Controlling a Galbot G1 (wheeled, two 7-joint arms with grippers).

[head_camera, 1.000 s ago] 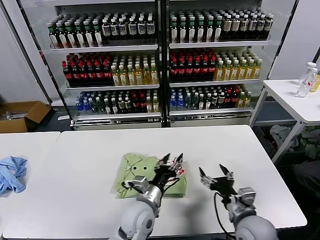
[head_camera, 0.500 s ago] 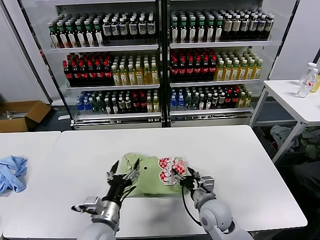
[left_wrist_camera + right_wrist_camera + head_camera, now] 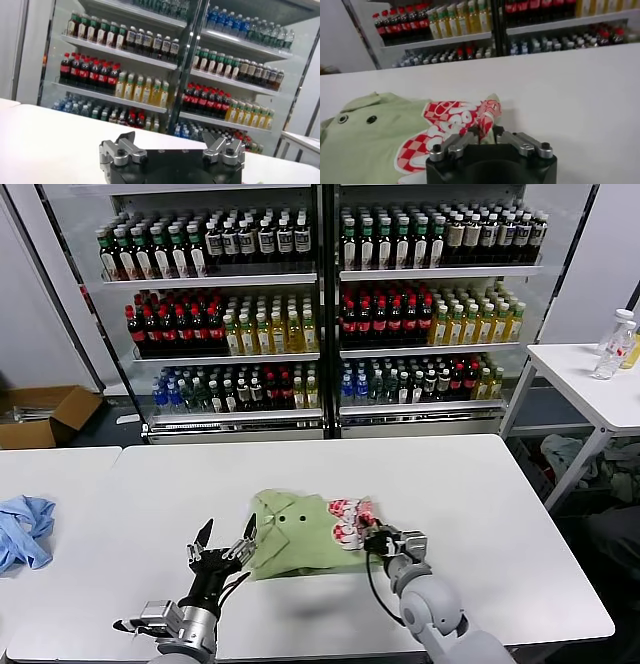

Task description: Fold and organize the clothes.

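The light green polo shirt (image 3: 300, 536) lies folded on the white table (image 3: 480, 514), with its collar and small buttons to the left and the red-and-white checkered print (image 3: 347, 522) at its right edge. My right gripper (image 3: 368, 539) is closing on a pinched fold of the printed edge, seen in the right wrist view (image 3: 482, 131) with the shirt (image 3: 375, 135) spread beyond it. My left gripper (image 3: 222, 541) is open and empty, just left of the shirt and above the table; in the left wrist view (image 3: 170, 142) it points at the shelves.
A light blue cloth (image 3: 22, 529) lies on the neighbouring table at far left. Drink coolers (image 3: 320, 304) stand behind the table. A side table (image 3: 590, 379) with bottles stands at right, and a cardboard box (image 3: 40, 414) is on the floor at left.
My left gripper has drawn back to the left, off the shirt. My right gripper has moved in from the right and is closing on the printed edge, and the shirt has shifted slightly.
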